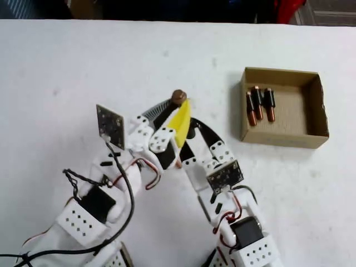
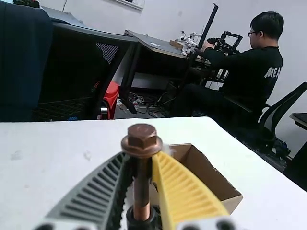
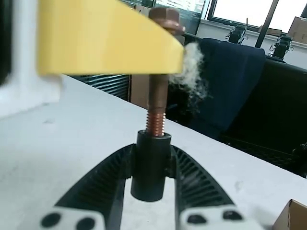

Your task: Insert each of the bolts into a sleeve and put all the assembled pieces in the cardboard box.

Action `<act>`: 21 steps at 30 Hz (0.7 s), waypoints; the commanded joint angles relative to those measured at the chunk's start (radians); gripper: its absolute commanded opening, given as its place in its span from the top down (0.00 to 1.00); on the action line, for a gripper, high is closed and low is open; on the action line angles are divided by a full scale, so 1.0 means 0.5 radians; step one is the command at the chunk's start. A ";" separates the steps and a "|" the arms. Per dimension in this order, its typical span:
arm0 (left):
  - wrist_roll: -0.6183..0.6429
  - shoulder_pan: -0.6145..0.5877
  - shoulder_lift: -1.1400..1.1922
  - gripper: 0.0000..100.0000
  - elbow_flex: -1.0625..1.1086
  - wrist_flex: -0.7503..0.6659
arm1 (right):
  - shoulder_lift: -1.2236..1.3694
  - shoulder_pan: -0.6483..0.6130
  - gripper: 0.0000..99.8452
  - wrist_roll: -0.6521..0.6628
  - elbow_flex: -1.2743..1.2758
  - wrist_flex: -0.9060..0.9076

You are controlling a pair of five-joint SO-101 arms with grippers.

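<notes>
Copper thread is the weak point. The copper-coloured hex-head bolt (image 2: pixel 141 139) has only its tip inside the black cylindrical sleeve (image 3: pixel 150 184), and a band of thread is bare above the sleeve's mouth. If the two arms are not pushing along one line, the thread could catch on the rim and jam. It could also twist the sleeve out of its hold. If either grip loosened before the bolt was seated, the two parts would likely fall apart onto the white table (image 1: pixel 83 61).

The left pincer (image 2: pixel 141 160) is closed on the bolt's shank just under the head. Its grey and yellow ribbed fingers press from either side, and the bolt stands head up between them. The right pincer (image 3: pixel 151 154) comes in from below. Its black fingers are drawn in only as far as the sleeve's width and clamp the sleeve upright, with the open end facing the bolt. In the high view the two pincers meet tip to tip near the middle of the table, with the bolt head at the top of the joint.

Off to one side, well apart from the pincers, sits the brown cardboard box (image 1: pixel 281 136). Three assembled pieces (image 1: pixel 258 105) lie side by side in its near corner.
</notes>
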 commanded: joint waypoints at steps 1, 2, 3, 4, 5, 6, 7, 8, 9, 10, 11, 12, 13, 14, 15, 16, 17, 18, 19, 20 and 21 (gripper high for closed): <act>0.031 0.063 -0.011 0.98 -0.046 0.052 | -0.029 -0.002 0.98 0.025 0.012 -0.017; 0.031 0.063 -0.011 0.98 -0.015 0.049 | -0.029 -0.002 0.98 0.025 0.012 -0.017; 0.031 0.063 -0.011 0.98 0.009 0.046 | -0.029 0.002 0.98 0.025 0.012 -0.017; 0.031 0.060 -0.011 0.98 0.034 0.046 | -0.029 0.002 0.98 0.025 0.012 -0.017; 0.031 0.060 -0.011 0.98 0.052 0.046 | -0.029 0.002 0.98 0.025 0.012 -0.017; 0.031 0.066 -0.011 0.98 0.068 0.046 | -0.029 0.002 0.98 0.025 0.012 -0.017; 0.031 0.069 -0.011 0.98 0.086 0.046 | -0.029 0.002 0.98 0.025 0.012 -0.017; 0.031 0.069 -0.011 0.98 0.101 0.046 | -0.029 0.002 0.98 0.025 0.012 -0.017; 0.031 0.069 -0.011 0.98 0.117 0.046 | -0.029 0.002 0.98 0.025 0.012 -0.017; 0.031 0.066 -0.008 0.98 0.126 0.055 | -0.029 0.005 0.98 0.025 0.012 -0.017; 0.031 0.063 -0.011 0.98 0.153 0.049 | -0.029 0.005 0.98 0.025 0.012 -0.017; 0.031 0.063 -0.011 0.98 0.175 0.046 | -0.029 0.008 0.98 0.025 0.012 -0.017; 0.031 0.060 -0.011 0.98 0.181 0.046 | -0.029 0.017 0.98 0.025 0.012 -0.014; 0.025 0.060 -0.011 0.98 0.181 0.046 | -0.029 0.029 0.98 0.025 0.012 -0.014; 0.021 0.057 -0.011 0.98 0.181 0.046 | -0.029 0.035 0.98 0.025 0.012 -0.017; 0.021 0.057 -0.011 0.98 0.181 0.046 | -0.029 0.035 0.98 0.025 0.012 -0.017; 0.018 0.057 -0.011 0.98 0.178 0.046 | -0.029 0.038 0.98 0.025 0.012 -0.017; 0.018 0.054 -0.011 0.97 0.178 0.046 | -0.029 0.038 0.98 0.025 0.012 -0.017; 0.018 0.054 -0.011 0.95 0.178 0.046 | -0.029 0.038 0.98 0.025 0.012 -0.014; 0.018 0.054 -0.011 0.92 0.178 0.046 | -0.029 0.038 0.98 0.025 0.012 -0.011; 0.018 0.054 -0.011 0.89 0.181 0.058 | -0.029 0.038 0.98 0.025 0.012 -0.011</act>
